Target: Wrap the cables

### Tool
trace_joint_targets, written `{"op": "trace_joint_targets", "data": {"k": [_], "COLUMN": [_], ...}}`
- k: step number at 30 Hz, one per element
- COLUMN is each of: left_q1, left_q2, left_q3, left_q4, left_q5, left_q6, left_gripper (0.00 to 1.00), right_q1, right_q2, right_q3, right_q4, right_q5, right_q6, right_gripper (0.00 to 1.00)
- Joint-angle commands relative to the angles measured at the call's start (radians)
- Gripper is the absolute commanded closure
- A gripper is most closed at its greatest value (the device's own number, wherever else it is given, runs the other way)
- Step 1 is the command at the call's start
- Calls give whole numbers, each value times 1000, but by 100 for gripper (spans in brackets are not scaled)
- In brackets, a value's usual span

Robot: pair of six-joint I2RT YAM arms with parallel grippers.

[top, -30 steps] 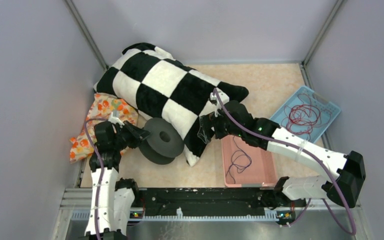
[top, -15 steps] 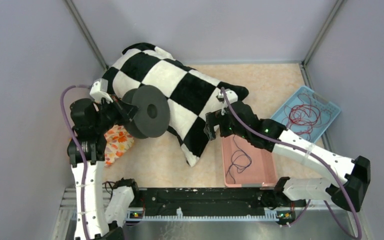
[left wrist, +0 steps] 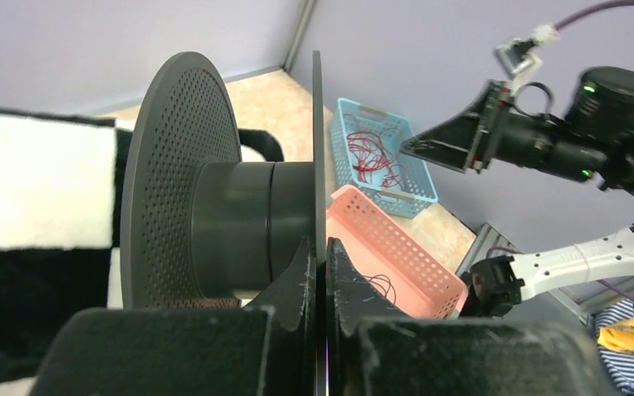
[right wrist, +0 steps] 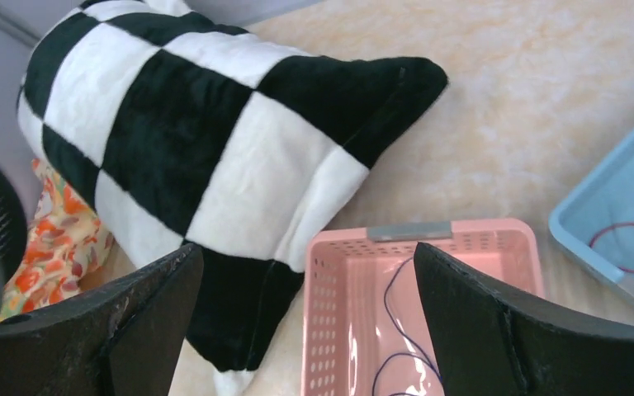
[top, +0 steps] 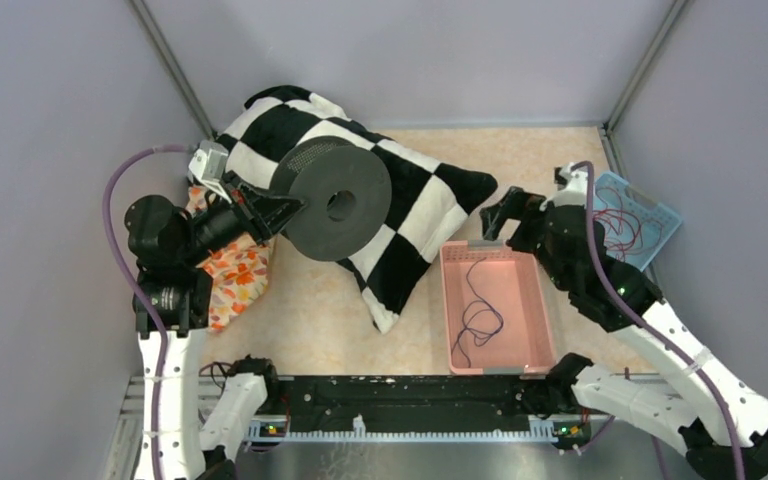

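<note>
While my left gripper (left wrist: 318, 247) is clamped shut on the thin edge of one flange of a dark grey perforated plastic spool (top: 338, 205), my right gripper (top: 501, 213) hangs with its jaws spread wide, holding nothing. Landmark: the pink perforated plastic basket (top: 487, 247). Right gripper sits over its far end, both fingers splayed to either side of the far rim in the right wrist view. Cable (top: 477, 310), a very thin dark blue-black wire, lies loosely looped on the floor of the pink basket, one strand running toward the far end and the loops gathered nearer the near end. Nothing touches it. Spool is held well to the left of the pink basket, lifted, its flanges tilted, in front of a black-and-white checkered plush pillow (top: 410, 200) whose corner lies just beside the basket's left wall. Right of and beyond the pink basket, a light blue plastic basket (top: 660, 215) holds tangled red wire (left wrist: 376, 157). Far left of the pink basket, an orange floral cloth (top: 235, 275).
</note>
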Motion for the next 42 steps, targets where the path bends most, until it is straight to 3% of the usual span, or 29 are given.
{"op": "trace_joint_targets", "data": {"k": [1, 4, 11, 18, 21, 26, 29, 33, 39, 42], "left_q1": [-45, -121, -400, -620, -653, -668, -678, -723, -767, -771], "left_q2": [11, 40, 230, 475, 605, 791, 938, 1043, 1156, 1184], "left_q3": [51, 38, 96, 201, 247, 236, 326, 350, 431, 422], "left_q4": [163, 167, 189, 352, 452, 758, 774, 836, 734, 716], "left_q5": [48, -9, -244, -350, -325, -226, -158, -181, -200, -125], "left_q6": [0, 25, 100, 241, 292, 333, 353, 422, 522, 578], "left_gripper": [100, 100, 100, 100, 100, 100, 100, 100, 100, 100], "right_q1": [-220, -318, -324, -322, -323, -323, -323, -322, -323, -323], "right_q2": [20, 74, 102, 6, -85, -182, -223, -282, -291, -294], "right_q3": [1, -2, -21, -40, -61, -29, -17, -48, -58, -51], "right_q4": [-87, -117, -199, -206, -209, -232, -277, -296, -325, -331], "right_q5": [-197, -352, -296, -143, -51, 53, 109, 123, 132, 141], "right_q6": [92, 28, 43, 155, 208, 189, 196, 216, 229, 221], "right_gripper": [1, 1, 1, 1, 1, 1, 1, 1, 1, 1]}}
